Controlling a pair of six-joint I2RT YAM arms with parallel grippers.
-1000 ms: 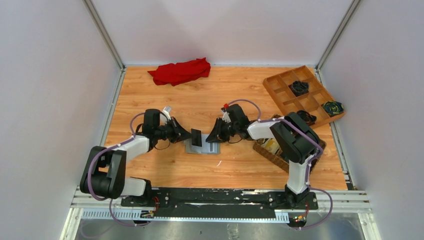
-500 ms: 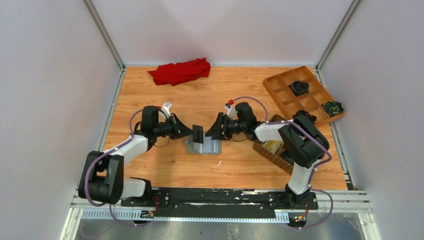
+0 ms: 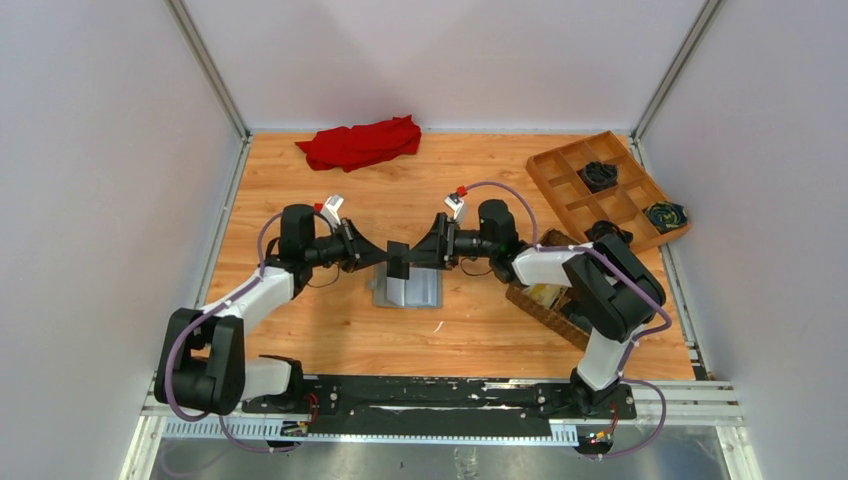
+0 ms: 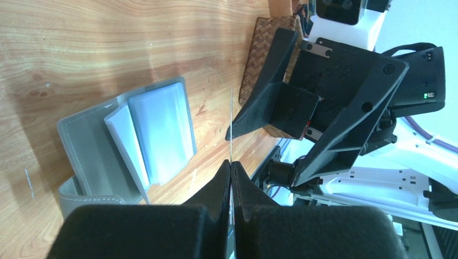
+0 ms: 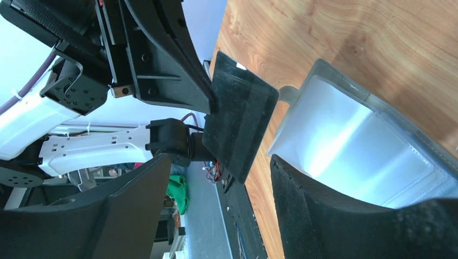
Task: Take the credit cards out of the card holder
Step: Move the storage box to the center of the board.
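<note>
top external view: the left gripper (image 3: 383,258) and right gripper (image 3: 416,257) meet tip to tip above the small grey bifold card holder (image 3: 408,291), which lies spread open on the wooden table (image 3: 300,180), its lighter blue-grey inside facing up. the left jaws are pressed together on one edge of a thin dark rectangular credit card (image 3: 398,262), holding it on edge, lifted clear of the holder. the right jaws stand wide apart, close to the card's free edge; i cannot tell whether they touch it. the left wrist view shows the card edge-on as a thin line. a brown woven basket (image 3: 537,303) sits just right of the holder, a wooden divided tray (image 3: 570,190) at the far right and a crumpled red cloth (image 3: 360,142) at the far edge.
</note>
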